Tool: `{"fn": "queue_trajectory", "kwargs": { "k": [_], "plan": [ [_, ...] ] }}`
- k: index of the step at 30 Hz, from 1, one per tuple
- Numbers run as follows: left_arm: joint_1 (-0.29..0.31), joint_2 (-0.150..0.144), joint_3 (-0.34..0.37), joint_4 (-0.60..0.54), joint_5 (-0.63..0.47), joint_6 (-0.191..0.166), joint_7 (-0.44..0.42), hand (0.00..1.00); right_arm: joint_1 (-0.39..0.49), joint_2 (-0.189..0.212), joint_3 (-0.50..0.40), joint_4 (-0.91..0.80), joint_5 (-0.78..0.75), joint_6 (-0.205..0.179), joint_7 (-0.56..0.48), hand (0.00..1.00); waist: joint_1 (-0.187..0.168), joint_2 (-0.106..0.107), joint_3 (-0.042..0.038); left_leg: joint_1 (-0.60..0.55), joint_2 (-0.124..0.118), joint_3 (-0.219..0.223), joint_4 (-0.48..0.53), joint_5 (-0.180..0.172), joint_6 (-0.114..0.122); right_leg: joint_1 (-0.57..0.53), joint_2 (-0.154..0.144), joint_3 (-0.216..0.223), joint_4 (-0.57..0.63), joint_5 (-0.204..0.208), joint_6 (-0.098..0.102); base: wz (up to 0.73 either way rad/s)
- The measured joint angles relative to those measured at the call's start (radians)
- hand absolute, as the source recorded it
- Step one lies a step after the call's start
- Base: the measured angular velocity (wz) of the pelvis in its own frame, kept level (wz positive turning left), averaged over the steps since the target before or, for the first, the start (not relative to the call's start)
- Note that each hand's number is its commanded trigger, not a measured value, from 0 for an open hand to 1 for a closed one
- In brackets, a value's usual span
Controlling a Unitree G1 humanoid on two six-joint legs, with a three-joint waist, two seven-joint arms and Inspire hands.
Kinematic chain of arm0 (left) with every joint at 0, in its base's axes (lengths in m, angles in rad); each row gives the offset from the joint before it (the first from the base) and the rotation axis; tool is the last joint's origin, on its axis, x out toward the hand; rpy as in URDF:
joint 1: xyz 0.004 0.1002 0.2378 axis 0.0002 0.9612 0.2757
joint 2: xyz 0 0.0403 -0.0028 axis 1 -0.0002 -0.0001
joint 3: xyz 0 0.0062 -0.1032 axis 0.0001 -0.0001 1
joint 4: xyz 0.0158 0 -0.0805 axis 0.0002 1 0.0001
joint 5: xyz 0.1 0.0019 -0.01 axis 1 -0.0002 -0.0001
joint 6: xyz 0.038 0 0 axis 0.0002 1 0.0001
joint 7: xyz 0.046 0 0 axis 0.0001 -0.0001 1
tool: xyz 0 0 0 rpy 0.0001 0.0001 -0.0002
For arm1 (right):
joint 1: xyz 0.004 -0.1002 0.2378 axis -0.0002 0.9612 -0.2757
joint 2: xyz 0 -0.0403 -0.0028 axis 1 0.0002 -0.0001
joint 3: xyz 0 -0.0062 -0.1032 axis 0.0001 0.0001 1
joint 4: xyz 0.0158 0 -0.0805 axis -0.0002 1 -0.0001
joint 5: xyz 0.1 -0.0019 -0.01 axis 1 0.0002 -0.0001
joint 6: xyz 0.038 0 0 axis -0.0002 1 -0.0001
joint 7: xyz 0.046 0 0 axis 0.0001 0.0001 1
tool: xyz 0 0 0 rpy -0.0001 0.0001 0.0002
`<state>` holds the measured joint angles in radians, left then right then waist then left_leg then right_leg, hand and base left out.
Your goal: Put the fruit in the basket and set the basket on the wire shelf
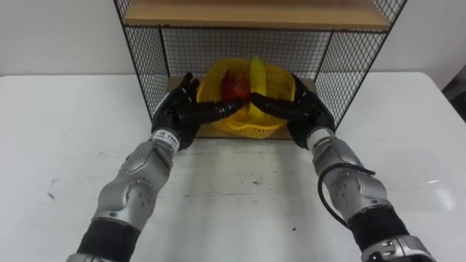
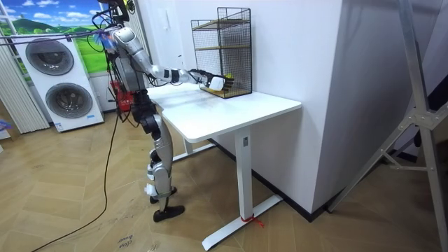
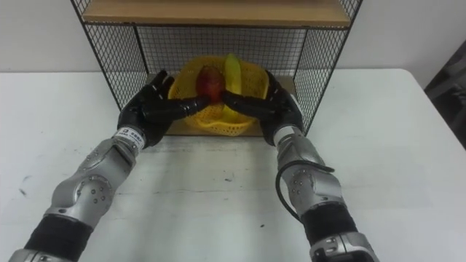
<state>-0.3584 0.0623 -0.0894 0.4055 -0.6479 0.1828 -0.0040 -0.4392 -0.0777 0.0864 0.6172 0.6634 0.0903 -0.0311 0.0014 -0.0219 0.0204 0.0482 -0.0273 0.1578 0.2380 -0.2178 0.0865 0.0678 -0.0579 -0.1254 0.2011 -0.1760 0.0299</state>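
Well, L hand, R hand press basket — room view: robot standing.

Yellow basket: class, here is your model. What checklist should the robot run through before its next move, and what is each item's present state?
1. Fruit inside the basket: the red fruit and the banana both lie in it. Ok.
2. Basket inside the wire shelf, in the lower compartment. Ok.
3. Basket upright, nothing spilling. Ok.
4. Basket set fully back from the shelf's front edge: the hands cover its front. Cannot tell.
5. Left hand free of the basket: its straight fingers lie across the front. Not ok.
6. Right hand free of the basket: its fingers lie across the front too. Not ok.
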Motion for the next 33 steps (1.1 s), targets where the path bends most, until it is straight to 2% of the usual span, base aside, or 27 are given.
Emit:
{"fn": "queue_trajectory", "kwargs": {
  "k": [6,12,15,20,27,33],
  "plan": [
    [0.000,0.003,0.001,0.000,-0.012,0.000,0.000,0.00,0.000,-0.001,0.000,0.000,0.001,0.000,0.000,0.00,-0.007,-0.001,-0.0007,0.000,0.000,-0.009,0.000,0.001,-0.002,0.003,0.000,-0.010,0.000,0.000,0.000,0.04],
    [0.000,0.010,0.009,0.000,-0.017,0.000,0.000,0.00,0.000,-0.001,0.000,0.000,0.000,0.019,0.001,0.00,-0.025,-0.004,-0.0043,-0.001,0.000,-0.014,0.001,0.002,-0.002,0.005,0.000,-0.013,0.001,0.001,-0.001,0.02],
    [0.000,0.011,0.010,-0.001,-0.017,0.000,0.000,0.00,0.002,-0.002,0.000,0.000,-0.002,0.021,0.002,0.00,-0.022,-0.003,-0.0080,0.000,0.000,-0.014,0.003,0.002,-0.002,0.005,0.000,-0.013,0.001,0.001,-0.001,0.00],
    [0.000,0.017,0.033,-0.020,-0.017,0.000,0.001,0.00,0.002,-0.009,0.000,0.000,-0.002,0.021,0.006,0.00,-0.020,0.000,-0.0211,0.000,0.000,-0.013,0.004,0.002,-0.002,0.003,0.000,-0.013,0.002,0.001,-0.001,0.00],
    [0.000,0.028,0.067,-0.078,-0.010,0.000,0.001,0.00,0.002,-0.015,-0.001,-0.002,-0.013,0.021,0.011,0.00,-0.018,-0.001,-0.0222,0.016,0.001,-0.010,0.001,0.002,-0.003,0.018,-0.001,-0.013,0.002,0.001,-0.002,0.00],
    [0.000,0.026,0.085,-0.085,0.065,0.000,-0.005,0.00,0.002,-0.022,-0.001,-0.018,-0.015,0.021,0.034,0.00,-0.018,-0.001,-0.0221,0.015,0.002,-0.006,-0.003,0.002,-0.003,0.015,0.002,-0.012,0.004,0.002,-0.003,0.00]
  ]
}}
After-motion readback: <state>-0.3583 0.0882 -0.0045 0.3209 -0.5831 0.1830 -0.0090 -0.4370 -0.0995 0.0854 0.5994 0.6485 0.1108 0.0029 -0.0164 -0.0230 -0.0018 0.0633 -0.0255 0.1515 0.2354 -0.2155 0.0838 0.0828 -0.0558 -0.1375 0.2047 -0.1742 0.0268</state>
